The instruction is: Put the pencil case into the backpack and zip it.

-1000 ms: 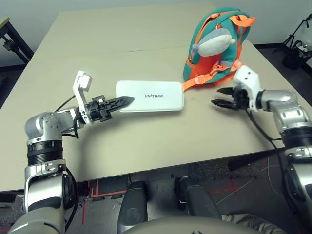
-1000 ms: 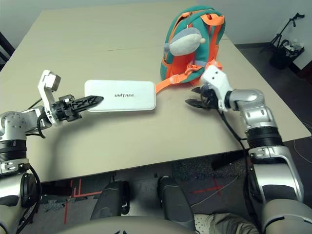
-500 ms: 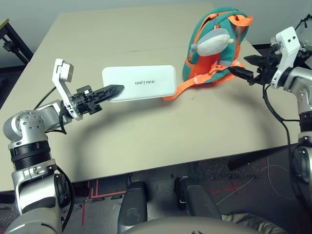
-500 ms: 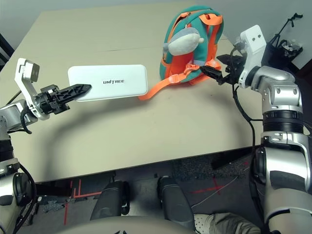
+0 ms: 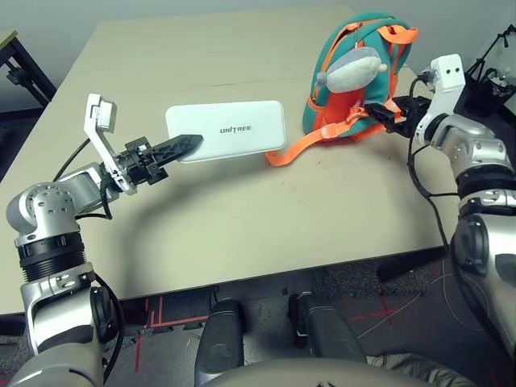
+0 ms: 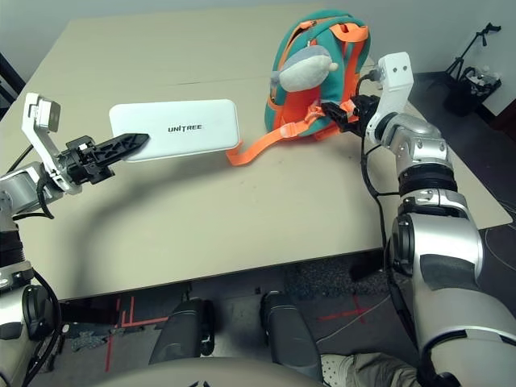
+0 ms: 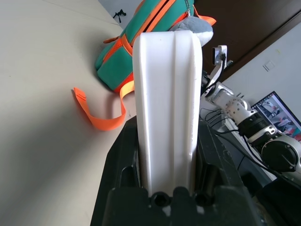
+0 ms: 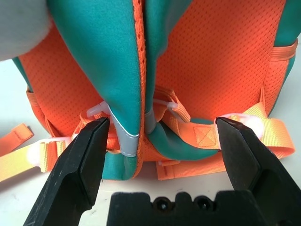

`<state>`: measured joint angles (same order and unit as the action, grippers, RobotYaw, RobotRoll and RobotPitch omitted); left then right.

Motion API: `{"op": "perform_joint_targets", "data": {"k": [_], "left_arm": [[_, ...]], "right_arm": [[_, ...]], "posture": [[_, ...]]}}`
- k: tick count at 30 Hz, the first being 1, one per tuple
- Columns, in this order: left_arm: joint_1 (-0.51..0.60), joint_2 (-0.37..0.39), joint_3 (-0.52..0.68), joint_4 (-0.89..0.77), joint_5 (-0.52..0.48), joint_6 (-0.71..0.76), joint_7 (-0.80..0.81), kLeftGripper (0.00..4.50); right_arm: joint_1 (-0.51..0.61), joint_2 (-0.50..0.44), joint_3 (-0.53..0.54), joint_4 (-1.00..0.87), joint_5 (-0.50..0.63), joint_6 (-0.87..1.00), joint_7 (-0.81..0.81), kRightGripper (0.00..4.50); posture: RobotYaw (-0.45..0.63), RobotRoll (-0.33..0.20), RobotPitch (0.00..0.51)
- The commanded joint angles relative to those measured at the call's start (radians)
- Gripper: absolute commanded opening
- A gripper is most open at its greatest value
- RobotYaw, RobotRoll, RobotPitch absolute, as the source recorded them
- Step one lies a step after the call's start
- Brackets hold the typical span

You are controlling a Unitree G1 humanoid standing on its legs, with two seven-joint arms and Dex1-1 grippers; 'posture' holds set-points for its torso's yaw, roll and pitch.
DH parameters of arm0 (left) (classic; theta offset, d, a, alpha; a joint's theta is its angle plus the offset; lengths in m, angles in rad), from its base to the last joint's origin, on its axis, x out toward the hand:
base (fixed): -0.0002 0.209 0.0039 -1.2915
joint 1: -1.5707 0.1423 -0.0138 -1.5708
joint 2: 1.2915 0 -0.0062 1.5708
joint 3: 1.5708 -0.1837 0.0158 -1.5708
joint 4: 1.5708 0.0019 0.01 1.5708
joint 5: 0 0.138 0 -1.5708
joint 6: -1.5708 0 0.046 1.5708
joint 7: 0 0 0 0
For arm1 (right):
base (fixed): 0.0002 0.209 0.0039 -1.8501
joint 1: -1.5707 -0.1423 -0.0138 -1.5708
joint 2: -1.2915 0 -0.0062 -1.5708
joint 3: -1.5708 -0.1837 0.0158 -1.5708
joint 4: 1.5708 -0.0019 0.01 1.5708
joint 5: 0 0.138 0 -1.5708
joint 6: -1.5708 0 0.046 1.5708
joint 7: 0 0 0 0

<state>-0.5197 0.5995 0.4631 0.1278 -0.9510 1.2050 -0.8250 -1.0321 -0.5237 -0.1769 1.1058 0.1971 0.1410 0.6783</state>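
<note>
My left gripper [image 5: 189, 143] is shut on the left end of the white pencil case [image 5: 234, 129], which it holds flat a little above the table. In the left wrist view the pencil case [image 7: 167, 94] stands between my fingers, pointing toward the backpack [image 7: 134, 52]. The teal and orange backpack [image 5: 355, 76] stands upright at the back right, with a grey plush figure [image 5: 351, 68] on it. At the backpack's lower right side is my right gripper [image 5: 379, 113], which is open. In the right wrist view its fingers [image 8: 89, 160] straddle the backpack's [image 8: 202, 61] base where the two teal halves meet.
A loose orange strap [image 5: 286, 149] trails from the backpack onto the beige table [image 5: 242, 234], under the case's right end. The table's right edge runs close under my right forearm. Black stands and gear [image 5: 492, 81] sit on the floor beyond it.
My left gripper lifted the pencil case off the table, up and to the left. My right gripper swung from the table in front of the backpack to its lower right side.
</note>
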Motion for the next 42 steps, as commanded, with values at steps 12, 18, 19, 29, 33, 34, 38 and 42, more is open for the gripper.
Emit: {"op": "perform_joint_targets", "data": {"k": [12, 18, 19, 29, 33, 34, 38, 42], "left_arm": [[-0.005, 0.014, 0.002, 0.001, -0.023, -0.027, 0.0, 1.32], [-0.03, 0.008, 0.022, 0.043, -0.014, -0.068, 0.023, 1.32], [-0.037, 0.009, 0.022, 0.053, -0.007, -0.083, 0.025, 1.32], [-0.088, 0.033, -0.01, 0.159, 0.055, -0.187, 0.014, 1.32], [-0.118, 0.048, -0.017, 0.208, 0.078, -0.22, 0.001, 1.32], [-0.123, 0.051, -0.019, 0.214, 0.08, -0.222, -0.005, 1.32], [-0.129, 0.059, -0.026, 0.228, 0.089, -0.228, -0.025, 1.32], [-0.125, 0.066, -0.031, 0.234, 0.098, -0.232, -0.038, 1.32]], "right_arm": [[-0.05, 0.028, -0.026, 0.046, 0.01, -0.048, 0.011, 0.0], [-0.041, 0.031, -0.066, -0.027, 0.07, -0.036, 0.102, 0.0], [-0.035, 0.032, -0.066, -0.052, 0.078, -0.028, 0.124, 0.0], [0.119, 0.026, -0.044, -0.506, 0.197, 0.181, 0.261, 0.0], [0.178, 0.02, -0.055, -0.699, 0.264, 0.284, 0.254, 0.0], [0.192, 0.018, -0.058, -0.745, 0.281, 0.309, 0.251, 0.0], [0.25, 0.001, -0.058, -0.919, 0.345, 0.413, 0.246, 0.0], [0.306, -0.017, -0.072, -1.042, 0.39, 0.51, 0.203, 0.0]], "posture": [[-0.03, 0.0, 0.079], [-0.03, 0.0, 0.081], [-0.03, 0.0, 0.083], [-0.06, 0.0, 0.087], [-0.06, 0.0, 0.089], [-0.06, 0.0, 0.089], [-0.07, 0.0, 0.09], [-0.07, 0.0, 0.09]]}}
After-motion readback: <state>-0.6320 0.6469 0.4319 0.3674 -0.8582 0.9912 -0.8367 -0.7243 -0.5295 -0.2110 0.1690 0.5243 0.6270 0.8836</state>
